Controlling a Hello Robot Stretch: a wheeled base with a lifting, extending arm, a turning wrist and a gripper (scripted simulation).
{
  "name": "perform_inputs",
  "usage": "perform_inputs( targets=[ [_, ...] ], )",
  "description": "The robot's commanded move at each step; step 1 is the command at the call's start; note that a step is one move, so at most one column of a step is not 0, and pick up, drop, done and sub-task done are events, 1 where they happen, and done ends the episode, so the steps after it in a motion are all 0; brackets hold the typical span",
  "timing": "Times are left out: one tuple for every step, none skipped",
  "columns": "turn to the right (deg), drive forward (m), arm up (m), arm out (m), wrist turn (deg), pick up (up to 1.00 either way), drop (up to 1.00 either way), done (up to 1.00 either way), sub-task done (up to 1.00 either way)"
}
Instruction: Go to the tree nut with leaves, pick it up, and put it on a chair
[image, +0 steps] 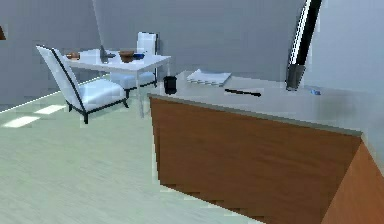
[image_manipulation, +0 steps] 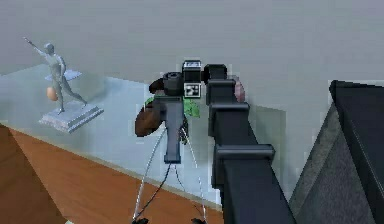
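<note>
Arm side view: the tree nut with leaves (image_manipulation: 147, 120) lay on the bench (image_manipulation: 115, 138), nearer the wall-side edge than the wood-fronted edge and apart from the statue (image_manipulation: 61, 84) standing toward the bench's left end. The pincer (image_manipulation: 166, 106) sat at the nut, with the nut's brown body showing just left of it and green leaf scraps above and to the right. Because the nut rested on the bench at the pincer, I could not tell whether it was gripped, merely touched or missed; the spread of the fingers could not be read either. Orientation, as a judgement: the brown body looked elongated, with its long axis slanting from the wood-fronted edge up toward the wall. The leafy end seemed to point wallward, though the pincer hid part of it. Risks: a rounded nut could roll along the bench if a finger nudged it off-centre. A hold taken on the leaves and not the body would likely slip during the lift. A hold along the long axis would be less sure than one across it. A sideways sweep toward the left end could strike the statue. Forward view: the white chair (image: 80, 88) stood well apart from the bench, so a weak hold could drop the nut during the drive.
</note>
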Motion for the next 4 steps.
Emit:
perform_inputs(
  targets=[
    [0.0,0.0,0.0,0.0,45.0,0.0,0.0,0.0,0.0],
    [0.0,0.0,0.0,0.0,45.0,0.0,0.0,0.0,0.0],
    [0.0,0.0,0.0,0.0,45.0,0.0,0.0,0.0,0.0],
    [0.0,0.0,0.0,0.0,42.0,0.0,0.0,0.0,0.0]
  ],
)
